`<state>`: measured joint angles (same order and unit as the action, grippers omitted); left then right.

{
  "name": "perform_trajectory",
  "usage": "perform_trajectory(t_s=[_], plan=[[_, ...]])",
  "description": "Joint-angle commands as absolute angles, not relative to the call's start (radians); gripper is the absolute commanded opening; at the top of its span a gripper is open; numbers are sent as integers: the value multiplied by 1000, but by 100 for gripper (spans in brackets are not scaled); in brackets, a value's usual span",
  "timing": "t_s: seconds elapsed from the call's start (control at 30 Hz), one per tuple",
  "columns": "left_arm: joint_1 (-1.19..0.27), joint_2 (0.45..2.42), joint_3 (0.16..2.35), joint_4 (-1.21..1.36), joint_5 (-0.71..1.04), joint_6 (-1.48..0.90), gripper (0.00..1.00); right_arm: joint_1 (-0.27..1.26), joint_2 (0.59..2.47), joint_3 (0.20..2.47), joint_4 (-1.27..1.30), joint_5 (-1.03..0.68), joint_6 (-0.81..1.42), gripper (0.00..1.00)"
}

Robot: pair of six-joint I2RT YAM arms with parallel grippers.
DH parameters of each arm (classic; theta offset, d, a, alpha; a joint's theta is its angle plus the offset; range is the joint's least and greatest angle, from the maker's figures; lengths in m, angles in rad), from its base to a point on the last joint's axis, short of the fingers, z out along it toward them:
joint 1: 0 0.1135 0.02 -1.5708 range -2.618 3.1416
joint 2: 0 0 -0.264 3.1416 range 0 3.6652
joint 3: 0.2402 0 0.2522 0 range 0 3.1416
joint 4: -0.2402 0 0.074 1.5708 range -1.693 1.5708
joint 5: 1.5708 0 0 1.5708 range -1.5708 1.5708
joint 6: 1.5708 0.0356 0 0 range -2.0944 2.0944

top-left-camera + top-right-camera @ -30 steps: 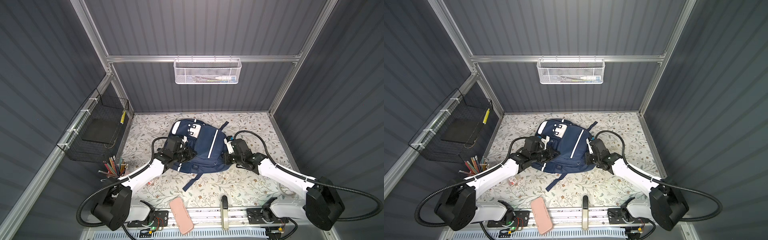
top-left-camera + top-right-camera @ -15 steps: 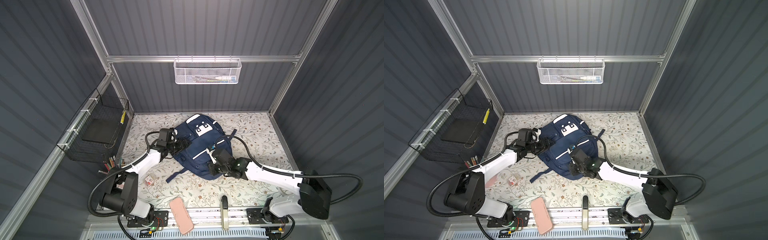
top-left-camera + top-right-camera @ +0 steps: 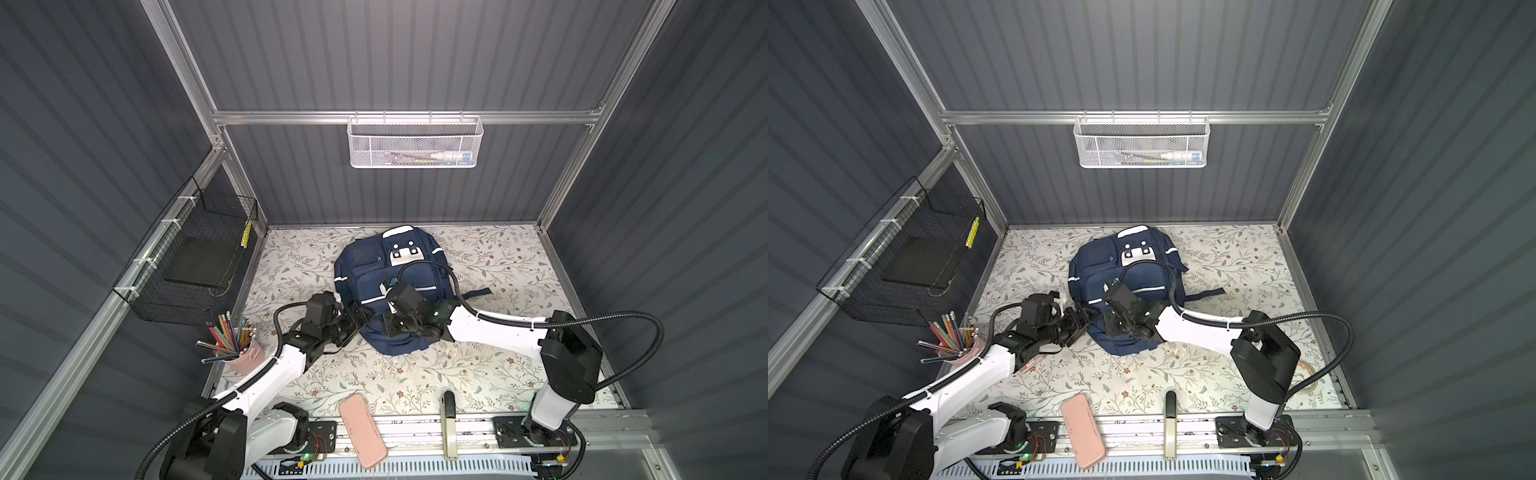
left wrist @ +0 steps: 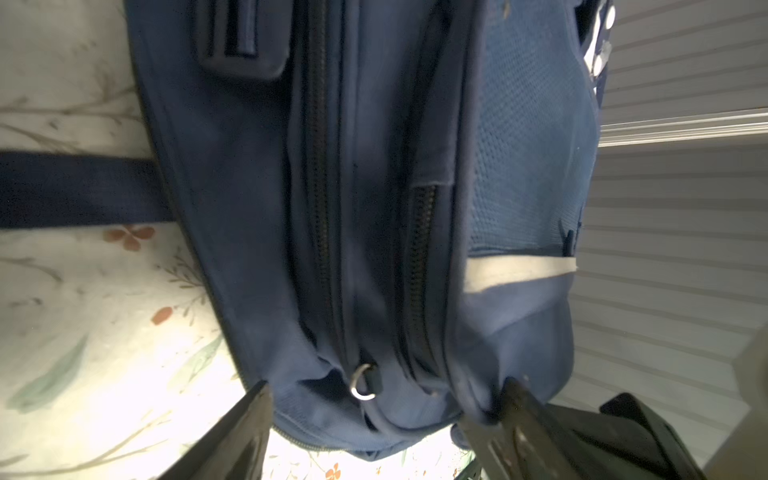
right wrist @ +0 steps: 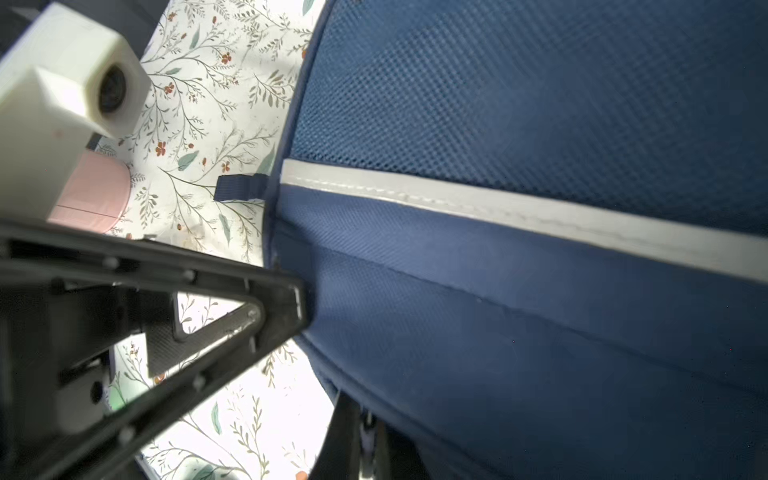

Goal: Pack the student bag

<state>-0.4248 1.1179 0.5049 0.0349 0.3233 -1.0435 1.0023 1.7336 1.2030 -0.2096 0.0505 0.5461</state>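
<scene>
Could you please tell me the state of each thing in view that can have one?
student bag: lying front up on the table, visible zips closed.
left gripper: open, jaws either side of the bag's near end.
right gripper: shut, tips at the bag's edge seam.
pink case: closed, lying flat at the front edge.
pencil cup: upright, filled.
white mesh basket: hanging, items inside.

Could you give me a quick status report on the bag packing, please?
Left gripper open at bag's near end. Right gripper shut, apparently pinching bag's edge. Bag flat on table, zippers look closed. Right arm's cable arcs over bag.
</scene>
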Motion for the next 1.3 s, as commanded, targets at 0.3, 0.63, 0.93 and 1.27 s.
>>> perform_trajectory(t_s=[0.3,0.63,0.93,1.27], plan=[[-466,1254,566,245,322,-1088,26,1042,1664,1114,-168,61,559,0],[-399,1195,565,99,322,-1007,0,935,1538,972,-293,127,515,0],[-341,1182,596,-13,337,-908,0,652,1367,845,-301,49,397,0],[-305,1263,660,-29,373,-857,0,593,1385,885,-326,22,304,0]])
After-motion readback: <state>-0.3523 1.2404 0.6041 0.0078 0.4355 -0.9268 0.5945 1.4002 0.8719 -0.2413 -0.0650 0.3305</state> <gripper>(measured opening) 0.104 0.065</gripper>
